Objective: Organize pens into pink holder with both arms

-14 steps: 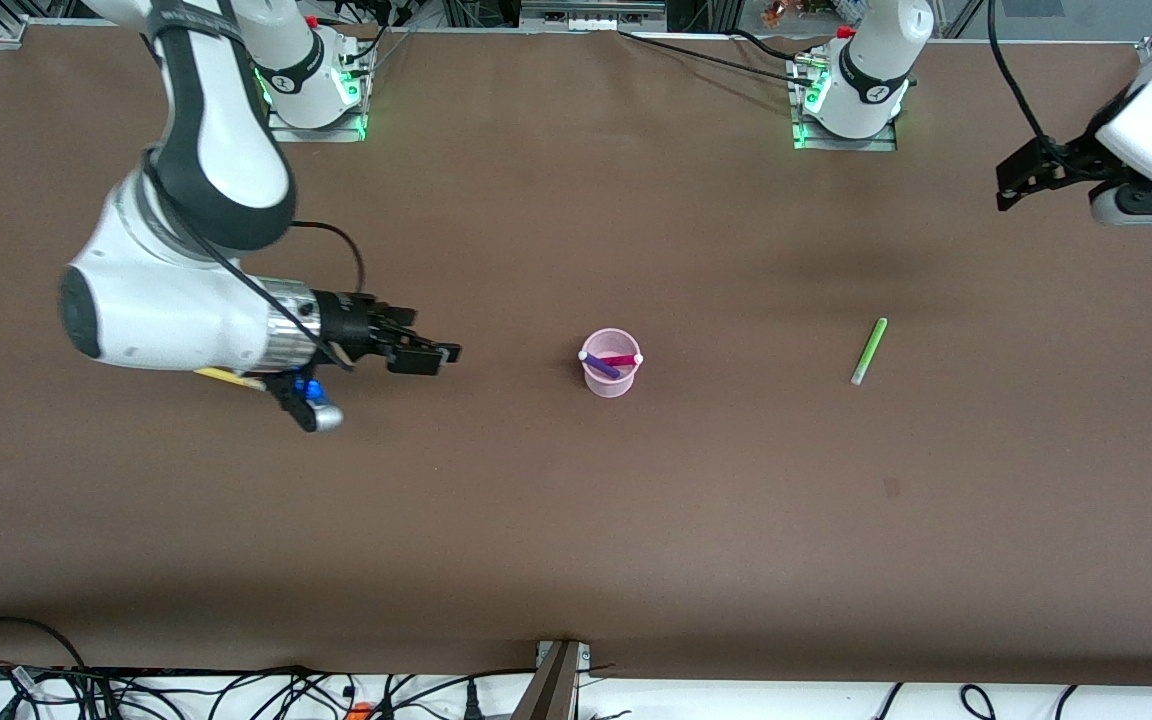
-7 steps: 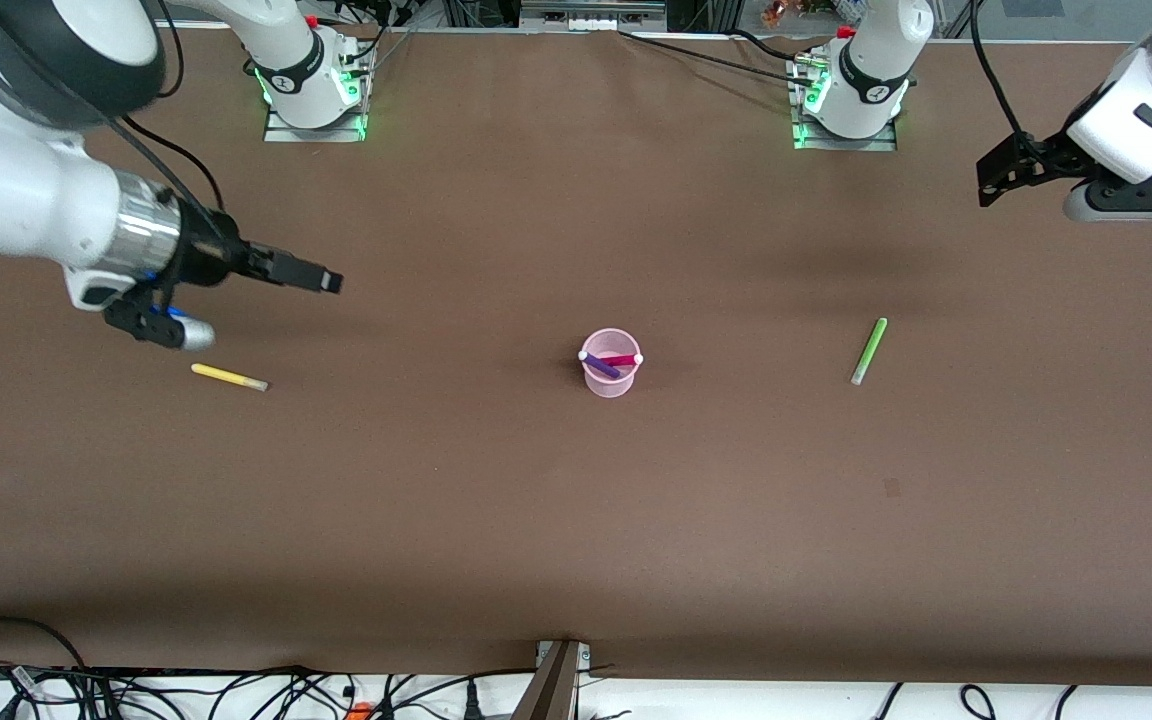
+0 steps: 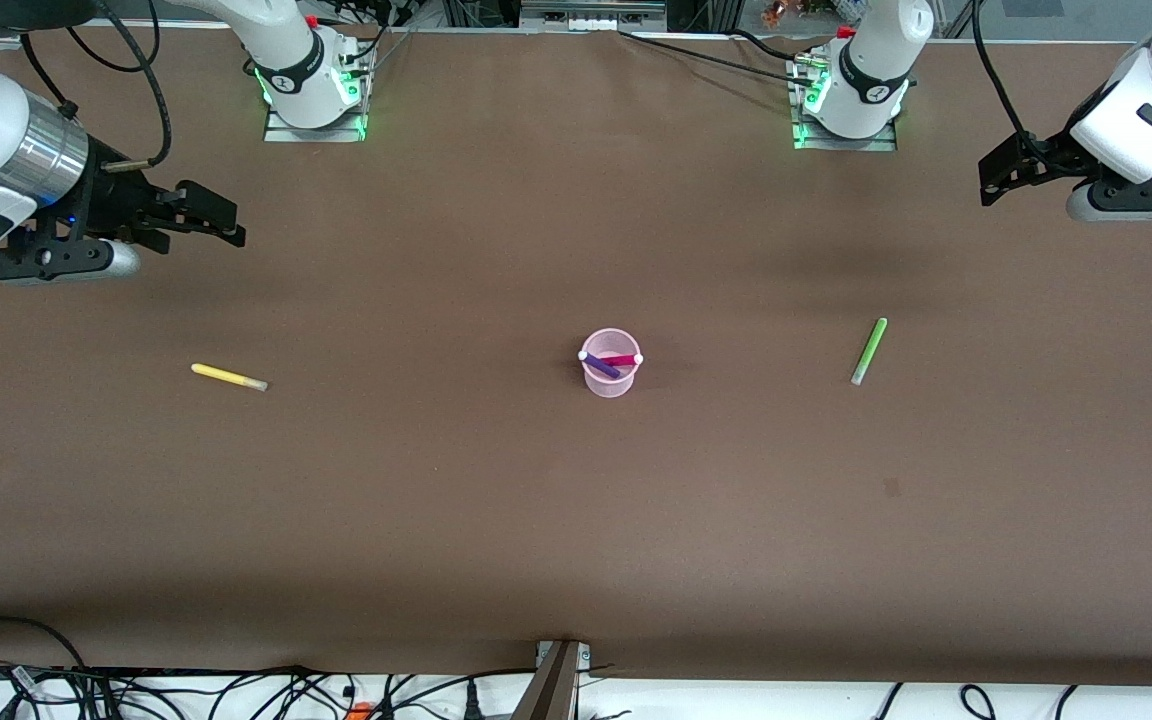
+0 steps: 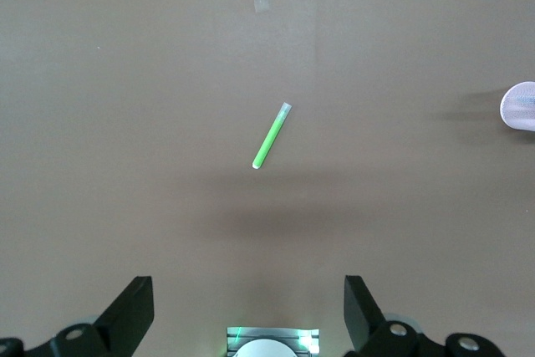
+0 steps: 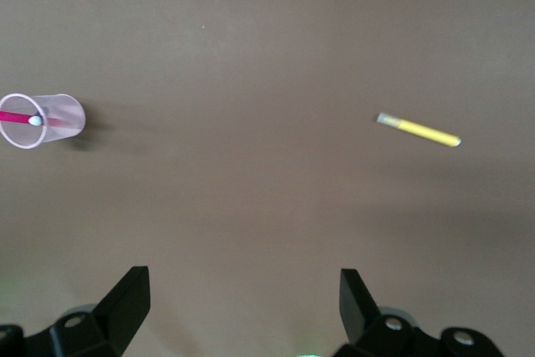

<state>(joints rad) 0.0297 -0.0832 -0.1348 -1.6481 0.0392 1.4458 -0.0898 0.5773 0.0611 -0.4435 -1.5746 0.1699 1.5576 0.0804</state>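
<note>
Fingers (image 4: 134, 311) of left gripper (image 3: 998, 178) spread wide, empty, up over bench (image 3: 536, 520) at left arm's end. Right gripper (image 3: 206, 215) fingers (image 5: 129, 294) likewise apart, empty, over right arm's end. Pink holder (image 3: 608, 375) upright mid-bench; purple pen (image 3: 599, 365) and magenta pen (image 3: 621, 360) leaning inside, crossed. Green pen (image 3: 868, 351) flat on bench toward left arm's end, well apart from holder. Yellow pen (image 3: 228, 377) flat toward right arm's end, well apart too.

Pink holder (image 3: 608, 378), yellow pen (image 3: 228, 377), green pen (image 3: 869, 351), brown table (image 3: 576, 520)
</note>
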